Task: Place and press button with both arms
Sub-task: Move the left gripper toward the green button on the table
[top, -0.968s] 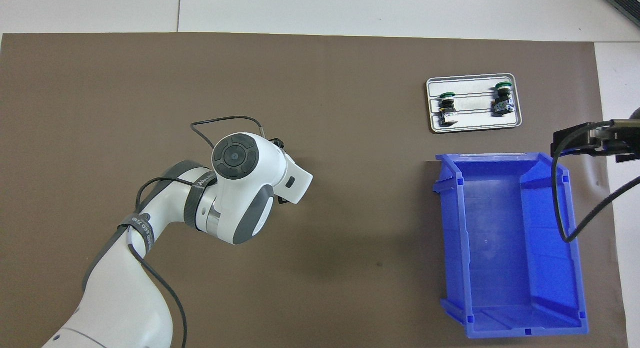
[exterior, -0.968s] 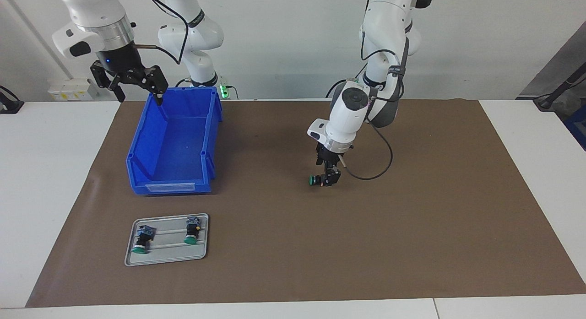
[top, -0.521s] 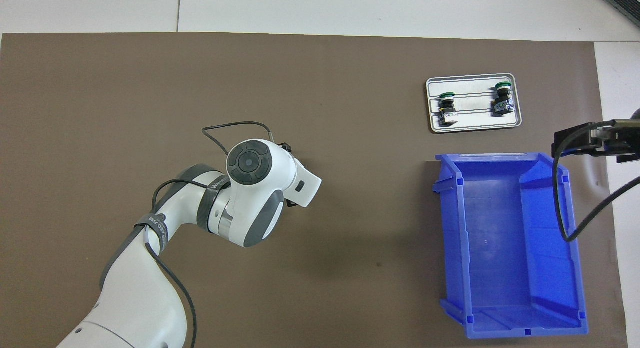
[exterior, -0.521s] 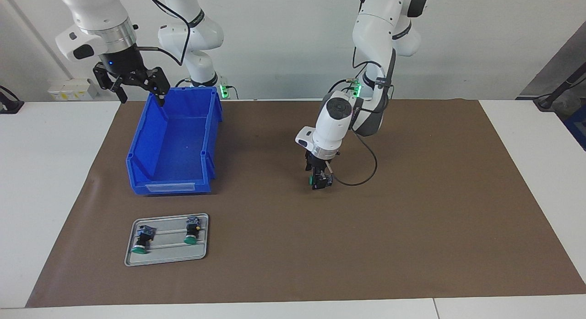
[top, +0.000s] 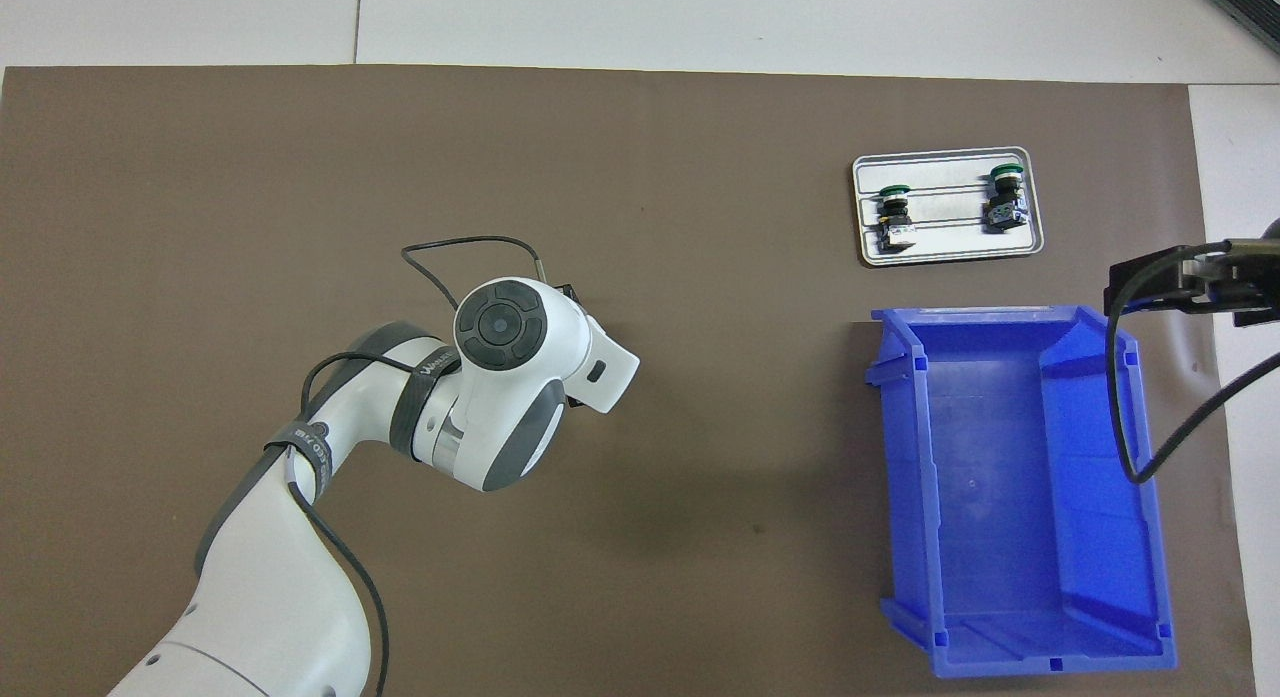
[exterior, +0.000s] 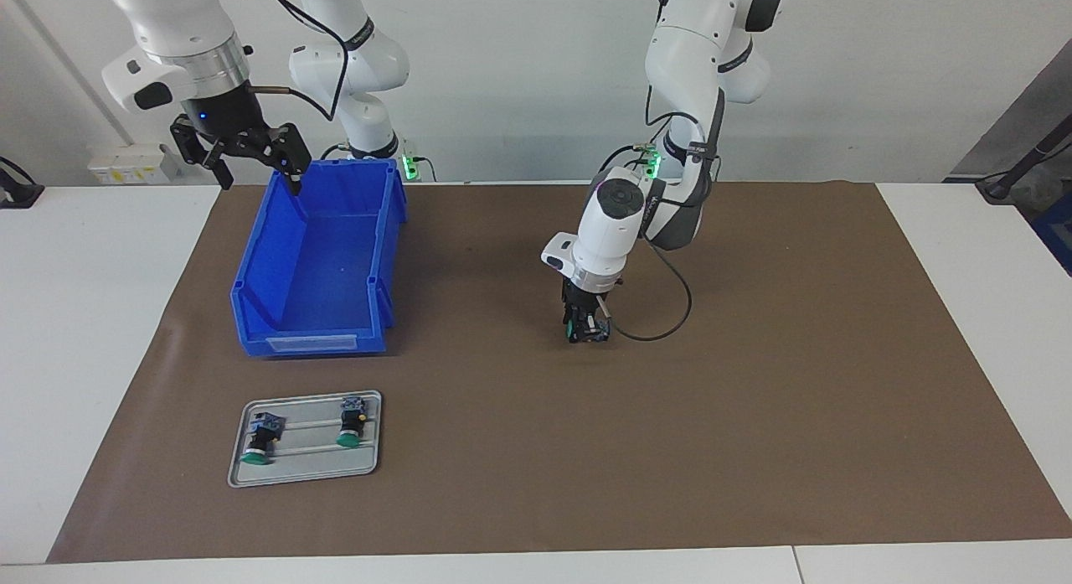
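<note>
At nine o'clock of the facing view, the right gripper (exterior: 251,161) is seen raised over the robot-side rim of the blue bin (exterior: 318,257), its fingers spread apart and nothing between them; the right arm waits there. At about seven o'clock from the bin, farther from the robots, a grey metal tray (exterior: 306,437) is laid on the brown mat (exterior: 754,400), and two green-capped buttons lie on their sides in it: one (exterior: 258,440) toward the right arm's end of the table, the other (exterior: 350,421) beside it. Toward the middle of the mat, the left gripper (exterior: 586,328) is lowered almost to the surface, pointing straight down, and the button (exterior: 578,326) is pinched between its fingers, a sliver of green cap showing at the nine o'clock side of the fingers. Whether the button touches the mat cannot be told. In the overhead view the held button is hidden under the left arm's wrist (top: 520,377), while the tray (top: 948,252) sits at twelve o'clock of the bin (top: 1020,497).
</note>
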Robot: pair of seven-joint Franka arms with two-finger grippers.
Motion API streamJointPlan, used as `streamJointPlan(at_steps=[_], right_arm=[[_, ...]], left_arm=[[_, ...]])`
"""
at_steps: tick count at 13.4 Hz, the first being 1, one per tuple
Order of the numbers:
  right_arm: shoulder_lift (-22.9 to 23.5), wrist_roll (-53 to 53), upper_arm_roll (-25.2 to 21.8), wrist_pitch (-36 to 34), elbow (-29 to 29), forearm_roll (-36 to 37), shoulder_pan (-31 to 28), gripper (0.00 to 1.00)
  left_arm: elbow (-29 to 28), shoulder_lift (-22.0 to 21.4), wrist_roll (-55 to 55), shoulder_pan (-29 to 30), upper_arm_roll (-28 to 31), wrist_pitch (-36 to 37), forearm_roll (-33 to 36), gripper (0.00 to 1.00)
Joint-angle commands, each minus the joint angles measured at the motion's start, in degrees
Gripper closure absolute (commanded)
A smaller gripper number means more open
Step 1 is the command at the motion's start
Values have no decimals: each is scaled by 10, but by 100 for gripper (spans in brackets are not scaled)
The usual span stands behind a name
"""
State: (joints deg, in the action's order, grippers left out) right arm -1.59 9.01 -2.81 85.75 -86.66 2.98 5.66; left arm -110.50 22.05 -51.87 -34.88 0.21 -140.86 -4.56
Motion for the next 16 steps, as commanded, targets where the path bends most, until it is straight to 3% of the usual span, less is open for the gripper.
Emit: streamJointPlan(at_steps=[1,5,7,11,16], right_arm=[[-10,-11,1,3,-13,-13,-7,0],[-13,-9,1,17,-19,-13,-6,0],[-7,-12,0,8,-14,-12,-10,0],[-5,-13,0,14,-18,-13,-16,0],[-4,-11,2,57,-20,-13,-1,0]], left_arm=[[5,-17,5,0,7,-7,19,100],[-25,-76,55,43,3,-3,7,100],[-28,-79,43,70,-3,-3,-40,100],[-55,-92,-177,107,2,-2,-328,100],[-132,-126,-405,128,4,-13,-609,100]])
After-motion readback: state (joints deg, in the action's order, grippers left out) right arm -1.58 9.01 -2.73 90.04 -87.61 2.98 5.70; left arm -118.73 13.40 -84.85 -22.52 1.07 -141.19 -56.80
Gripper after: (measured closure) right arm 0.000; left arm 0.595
